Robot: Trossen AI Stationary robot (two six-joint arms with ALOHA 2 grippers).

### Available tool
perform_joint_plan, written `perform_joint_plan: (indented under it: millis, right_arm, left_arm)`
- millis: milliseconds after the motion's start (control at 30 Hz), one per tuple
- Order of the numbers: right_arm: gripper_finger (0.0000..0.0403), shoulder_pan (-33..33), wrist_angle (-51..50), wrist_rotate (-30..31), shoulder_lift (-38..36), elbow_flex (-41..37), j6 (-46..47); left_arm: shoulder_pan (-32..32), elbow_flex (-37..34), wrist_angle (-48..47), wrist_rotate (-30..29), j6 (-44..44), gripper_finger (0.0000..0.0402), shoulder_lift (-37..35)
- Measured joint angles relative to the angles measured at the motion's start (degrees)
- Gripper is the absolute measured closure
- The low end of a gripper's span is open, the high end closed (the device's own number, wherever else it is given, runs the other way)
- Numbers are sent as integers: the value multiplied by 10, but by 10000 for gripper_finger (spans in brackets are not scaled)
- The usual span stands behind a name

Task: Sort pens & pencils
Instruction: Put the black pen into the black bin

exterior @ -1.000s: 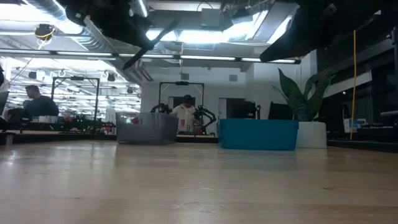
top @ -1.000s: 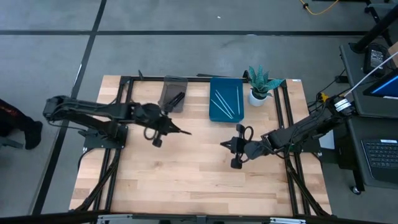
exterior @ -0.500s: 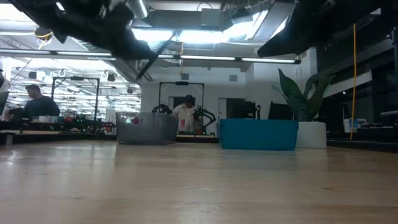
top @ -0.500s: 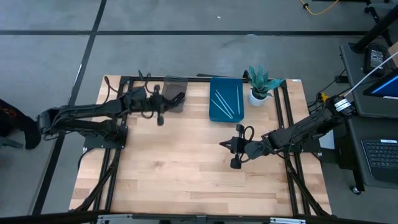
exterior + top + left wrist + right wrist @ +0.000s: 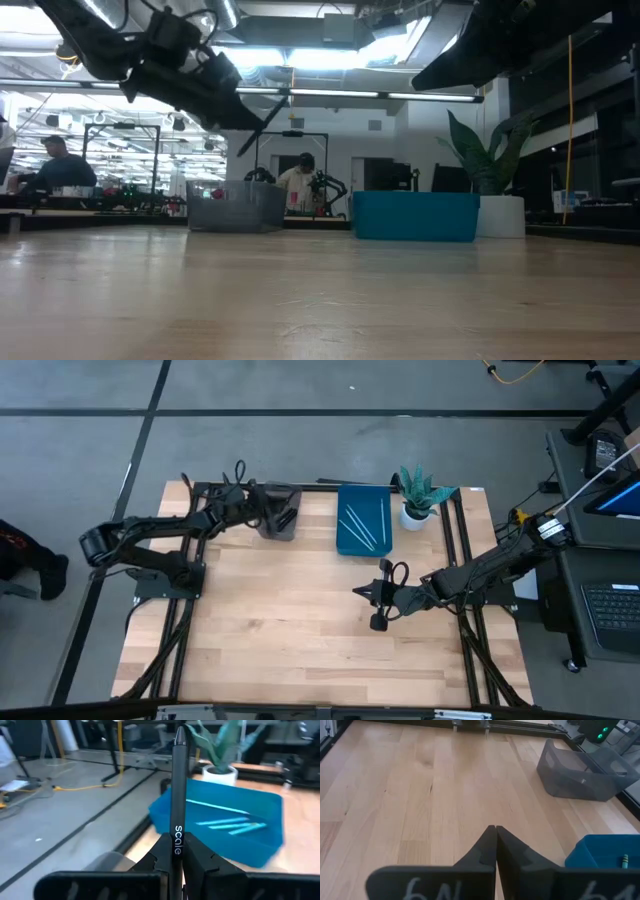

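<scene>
My left gripper (image 5: 256, 512) hangs above the grey bin (image 5: 279, 510) at the table's far edge, shut on a black pen (image 5: 179, 795). In the low view this pen (image 5: 264, 125) slants above the grey bin (image 5: 236, 207). Another black pen (image 5: 286, 518) lies inside the bin. Pale teal sticks (image 5: 357, 524) lie in the blue tray (image 5: 345, 545), which also shows in the left wrist view as the blue tray (image 5: 270, 840). My right gripper (image 5: 358, 592) is shut and holds nothing, above the table's right middle, with its fingers closed (image 5: 495, 832). My left gripper pinches the black pen between its two fingers (image 5: 160, 855), at the lettered part of the barrel (image 5: 178, 837). The pen runs along the fingers and sticks out well past their tips. It is lifted clear, slanting above the grey bin.
A potted plant (image 5: 418, 495) stands right of the blue tray at the far edge. Black rails frame the table on the left, right and far sides. Bare wood (image 5: 300, 630) spreads across the near half. People and benches show in the room beyond.
My left gripper, with the black pen still in it, has swung from over the table's middle toward the far left and now hangs above the grey bin. The pen has turned with it. My right arm has kept still.
</scene>
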Motion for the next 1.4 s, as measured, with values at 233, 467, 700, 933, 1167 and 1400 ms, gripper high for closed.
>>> perform_joint_plan:
  millis: [233, 467, 700, 933, 1167, 1400]
  right_arm:
    - [397, 0, -5, 0, 0, 0, 0]
    - [397, 0, -5, 0, 0, 0, -12]
    - [397, 0, -5, -1, 0, 0, -13]
    - [397, 0, -5, -2, 0, 0, -13]
    - [397, 0, -5, -2, 0, 0, -12]
    - [397, 0, -5, -2, 0, 0, -12]
  left_arm:
    - [22, 0, 9, -8, -11, 385, 5]
    - [26, 0, -8, -7, -12, 385, 5]
    - [27, 0, -10, -8, -11, 385, 5]
    - [27, 0, -44, -8, -10, 385, -2]
    - [30, 1, -80, -8, -10, 385, -31]
    - [44, 17, -186, -8, -11, 385, -54]
